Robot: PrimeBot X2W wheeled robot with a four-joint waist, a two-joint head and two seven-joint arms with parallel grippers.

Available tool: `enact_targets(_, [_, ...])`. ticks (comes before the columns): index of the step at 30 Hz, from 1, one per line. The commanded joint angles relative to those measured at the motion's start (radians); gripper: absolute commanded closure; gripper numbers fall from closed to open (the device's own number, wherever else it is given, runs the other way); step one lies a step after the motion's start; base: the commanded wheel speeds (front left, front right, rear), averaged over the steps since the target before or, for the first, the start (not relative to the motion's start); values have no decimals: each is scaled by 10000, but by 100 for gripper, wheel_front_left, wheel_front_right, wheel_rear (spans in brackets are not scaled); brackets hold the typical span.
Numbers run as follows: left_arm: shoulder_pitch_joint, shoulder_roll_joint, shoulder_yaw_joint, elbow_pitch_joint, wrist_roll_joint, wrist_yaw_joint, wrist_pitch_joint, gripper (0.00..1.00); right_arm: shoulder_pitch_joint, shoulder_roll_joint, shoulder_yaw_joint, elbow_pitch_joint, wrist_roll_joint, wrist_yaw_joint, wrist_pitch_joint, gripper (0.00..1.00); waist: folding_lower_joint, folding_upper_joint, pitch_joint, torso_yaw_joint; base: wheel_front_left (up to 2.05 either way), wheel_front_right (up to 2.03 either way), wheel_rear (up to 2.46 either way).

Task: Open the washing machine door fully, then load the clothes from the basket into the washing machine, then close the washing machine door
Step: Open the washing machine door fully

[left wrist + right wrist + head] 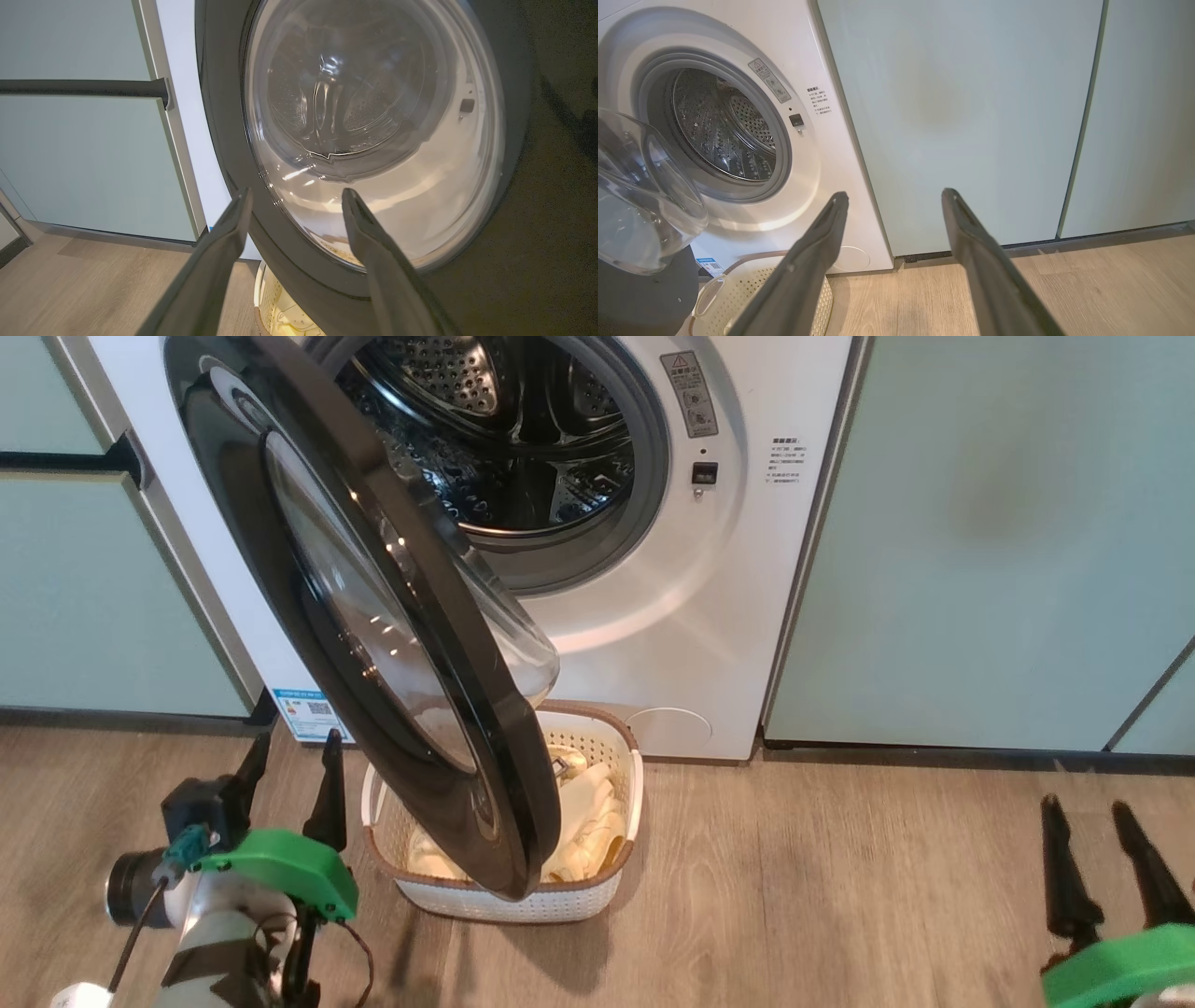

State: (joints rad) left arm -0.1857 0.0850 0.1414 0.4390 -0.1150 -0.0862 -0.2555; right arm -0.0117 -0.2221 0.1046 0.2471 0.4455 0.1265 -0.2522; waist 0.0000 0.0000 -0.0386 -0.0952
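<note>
Our left gripper (297, 737), fingers spread and empty, sits low beside the outer face of the washing machine door (373, 616), likely placed to swing it wider. The half-open door overhangs the basket (560, 901), partly covering the clothes (590, 807) on the floor before the washing machine (709, 579). Far right, our right gripper (1085, 803) hangs spread and empty, well apart from the door

wood floor (840, 896), basket (523, 901), washing machine (691, 644)

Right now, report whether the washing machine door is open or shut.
Open: the washing machine door stands swung out, the drum exposed behind it.
</note>
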Motion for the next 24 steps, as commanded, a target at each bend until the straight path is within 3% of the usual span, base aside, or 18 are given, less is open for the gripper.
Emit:
enact_targets(1, [-361,178,305,-251,73,-47,-63,0,-81,-148,124,-334,-148,42,-95,0,0,0,4,12,0,0,0])
enact_targets(24, [-308,76,397,-136,90,-138,-63,0,-89,-121,-108,-514,-667,42,-95,0,0,0,-29,29,0,0,0])
